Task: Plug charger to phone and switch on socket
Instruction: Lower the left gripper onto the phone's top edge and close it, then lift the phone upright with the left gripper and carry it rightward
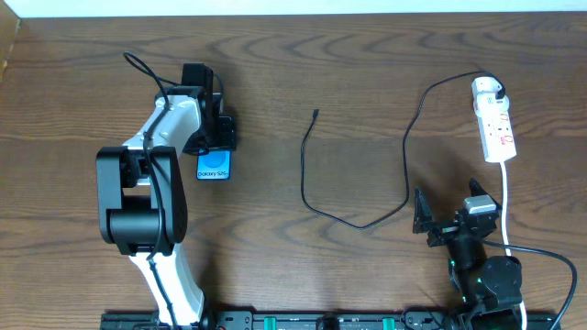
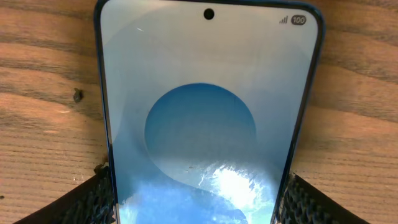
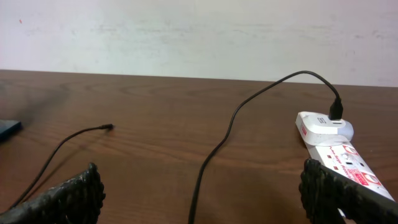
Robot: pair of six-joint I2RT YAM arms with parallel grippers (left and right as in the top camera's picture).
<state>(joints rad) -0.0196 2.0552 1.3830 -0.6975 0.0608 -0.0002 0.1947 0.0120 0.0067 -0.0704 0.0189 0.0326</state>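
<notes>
At bench left, the left pincer [image 1: 214, 145] sits over the phone [image 1: 214, 166]. Wrist view confirms: both fingers [image 2: 90, 200] press against the phone's long edges, so the left pincer is clenched on the phone, which lies flat on the bench [image 1: 348, 55]. Screen lit, blue circle showing, battery icon reads 100.

I log the right pincer [image 1: 447, 220] as released: its fingers [image 3: 68, 199] stand wide apart with nothing held, and it sits near the front edge of the bench at right.

Charger [image 1: 304, 183]: black cable lying loose mid-bench in a long U. Its plug tip [image 1: 315, 114] rests free on the wood, well apart from the phone. The other end runs into the white adapter [image 1: 486, 89] fitted at the far end of the socket [image 1: 496, 128].

Socket lies lengthwise at bench right, beyond the right pincer, red markings visible on top. Its white cord [image 1: 507, 202] trails toward the front edge past the right arm. I cannot tell the switch position.
</notes>
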